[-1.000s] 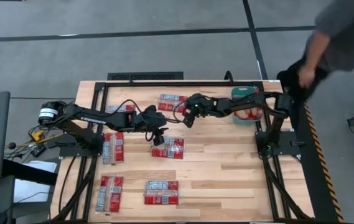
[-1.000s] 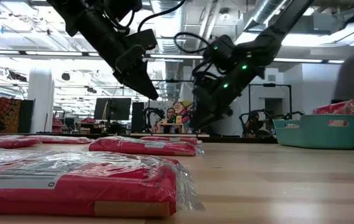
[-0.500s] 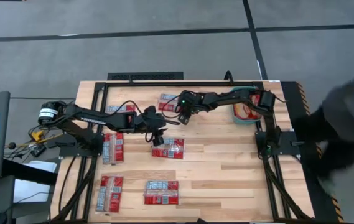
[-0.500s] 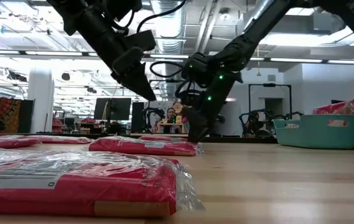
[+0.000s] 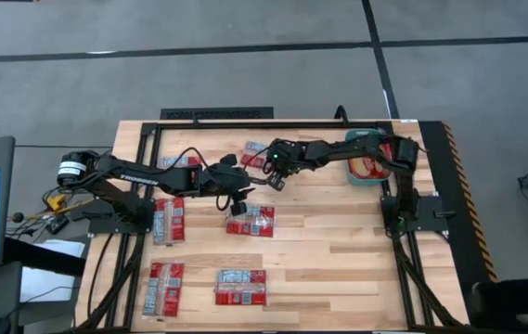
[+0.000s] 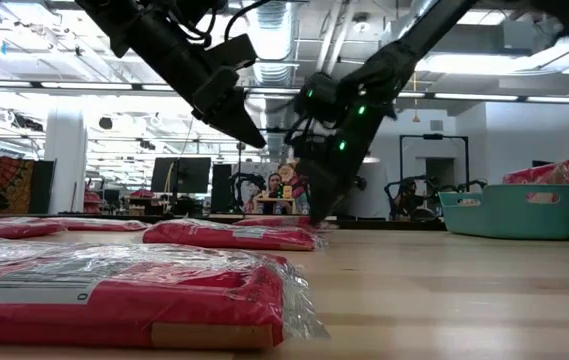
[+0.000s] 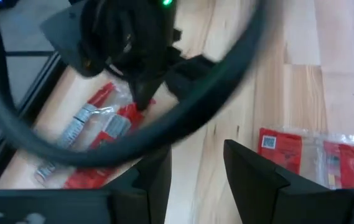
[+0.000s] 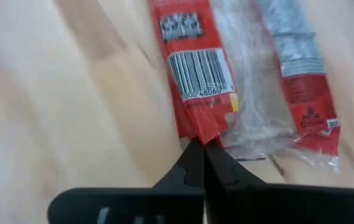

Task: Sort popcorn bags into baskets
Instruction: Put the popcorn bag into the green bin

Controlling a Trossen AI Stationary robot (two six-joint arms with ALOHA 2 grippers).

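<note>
The bag (image 5: 255, 150) being worked on lies near the table's (image 5: 338, 269) far edge, around 12 o'clock from the table's middle. The right gripper (image 5: 272, 173) sits at its near-right corner with its fingers (image 8: 196, 163) pressed together on the bag's (image 8: 196, 74) crimped edge (a thin pinch of wrapper, right beside the barcode panel). The bag still rests flat on the wood.

The basket (image 5: 367, 160) stands at about 2 o'clock, by the right arm's base, with red packets inside. In the low view it shows as a teal bin (image 6: 509, 211) at the right.

The left gripper (image 5: 238, 206) hovers well above the table, off the middle bag's far side, its fingers (image 7: 155, 177) parted and holding nothing.

Other bags lie at 9 o'clock (image 5: 169, 221), at 7 o'clock (image 5: 164, 287) and at 6 o'clock (image 5: 241, 287), well apart from one another.
</note>
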